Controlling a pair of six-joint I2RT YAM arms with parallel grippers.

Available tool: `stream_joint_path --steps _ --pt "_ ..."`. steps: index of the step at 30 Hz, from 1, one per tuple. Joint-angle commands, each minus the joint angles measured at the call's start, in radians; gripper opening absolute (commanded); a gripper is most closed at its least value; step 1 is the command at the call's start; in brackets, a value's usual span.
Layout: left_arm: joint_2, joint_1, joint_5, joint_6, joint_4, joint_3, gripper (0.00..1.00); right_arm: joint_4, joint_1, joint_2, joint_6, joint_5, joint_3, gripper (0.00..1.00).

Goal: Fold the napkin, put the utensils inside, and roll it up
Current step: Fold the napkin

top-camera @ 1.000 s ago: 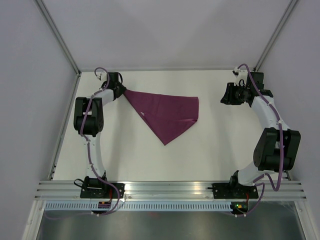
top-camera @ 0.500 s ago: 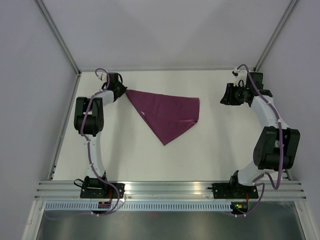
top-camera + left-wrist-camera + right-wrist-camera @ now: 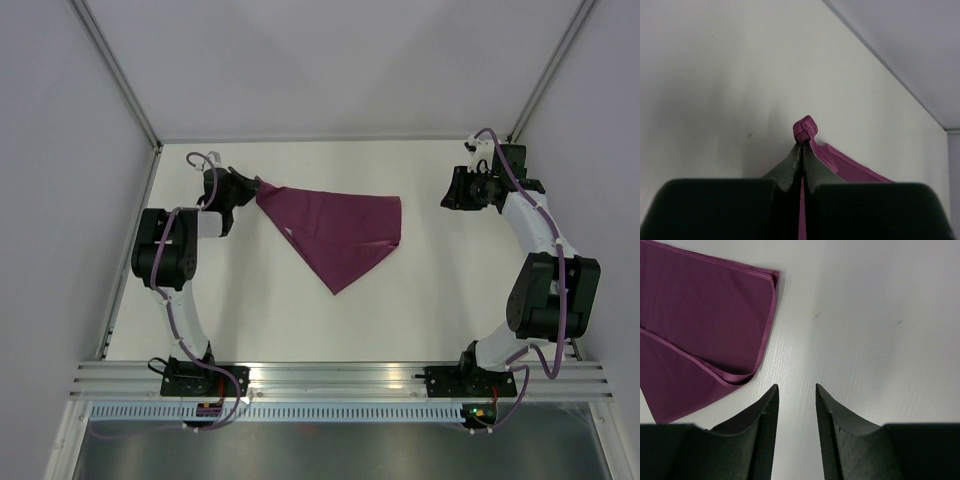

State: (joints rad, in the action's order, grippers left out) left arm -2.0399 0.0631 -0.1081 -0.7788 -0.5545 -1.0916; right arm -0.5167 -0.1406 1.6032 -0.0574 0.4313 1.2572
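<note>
The plum-purple napkin (image 3: 338,227) lies folded into a triangle on the white table, its point toward me. My left gripper (image 3: 256,185) is shut on the napkin's far left corner; in the left wrist view the corner (image 3: 805,129) bunches out past the closed fingertips (image 3: 803,145). My right gripper (image 3: 447,190) is open and empty, a little to the right of the napkin's right corner. In the right wrist view the fingers (image 3: 796,387) hover over bare table with the napkin's corner (image 3: 705,325) at upper left. No utensils are in view.
The white table (image 3: 420,290) is walled on the left, back and right by grey panels. An aluminium rail (image 3: 340,375) with the arm bases runs along the near edge.
My left gripper has pulled the napkin's left corner slightly toward the right and its arm has swung outward to the left. The napkin shifted a little right. The right arm has not moved.
</note>
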Motion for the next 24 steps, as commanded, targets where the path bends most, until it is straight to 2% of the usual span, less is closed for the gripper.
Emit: stream_joint_path --steps 1,8,15,18,24 --pt "0.092 -0.003 -0.11 0.039 -0.243 0.059 0.02 0.0 -0.004 0.001 -0.012 -0.002 0.001 0.41" --pt "0.152 0.0 -0.237 0.01 -0.479 0.217 0.02 0.001 -0.005 0.008 -0.01 -0.006 0.005 0.41" --pt "0.165 0.02 -0.433 -0.056 -0.737 0.351 0.02 0.003 -0.004 0.015 -0.012 -0.011 0.007 0.4" --pt "0.191 0.052 -0.481 -0.04 -0.754 0.38 0.02 0.0 -0.005 0.017 -0.013 -0.012 0.007 0.4" --pt "0.276 0.121 -0.461 0.03 -0.677 0.429 0.02 0.001 -0.004 0.018 -0.012 -0.016 0.005 0.4"
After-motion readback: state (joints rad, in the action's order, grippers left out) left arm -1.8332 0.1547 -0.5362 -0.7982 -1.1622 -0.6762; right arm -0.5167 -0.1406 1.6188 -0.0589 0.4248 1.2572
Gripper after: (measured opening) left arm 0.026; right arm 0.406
